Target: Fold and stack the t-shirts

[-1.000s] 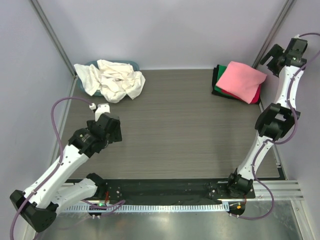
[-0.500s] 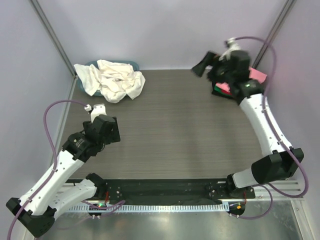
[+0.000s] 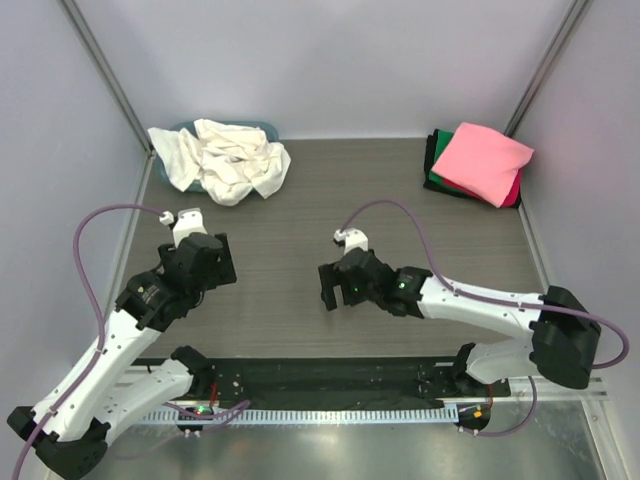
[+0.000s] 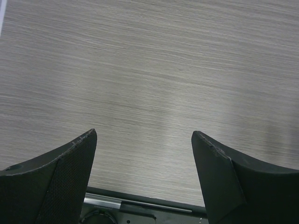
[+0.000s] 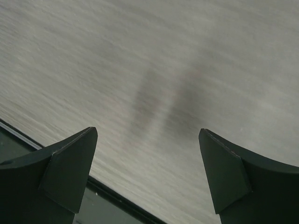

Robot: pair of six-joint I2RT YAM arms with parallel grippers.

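Observation:
Crumpled cream white t-shirts lie heaped over a teal tub at the back left. A folded stack sits at the back right, salmon pink t-shirt on top, with green, black and magenta red edges showing beneath. My left gripper hovers open over the bare left part of the table, far from both piles. My right gripper stands open low over the table's middle near the front, with nothing between its fingers. Both wrist views show only tabletop and part of the front rail.
The teal tub is mostly covered by the cream shirts. Grey walls and metal posts close in the table on three sides. A black rail with the arm bases runs along the near edge.
The right arm has swung from the back right corner, over the folded stack, down to the table's middle front. The left gripper rose slightly.

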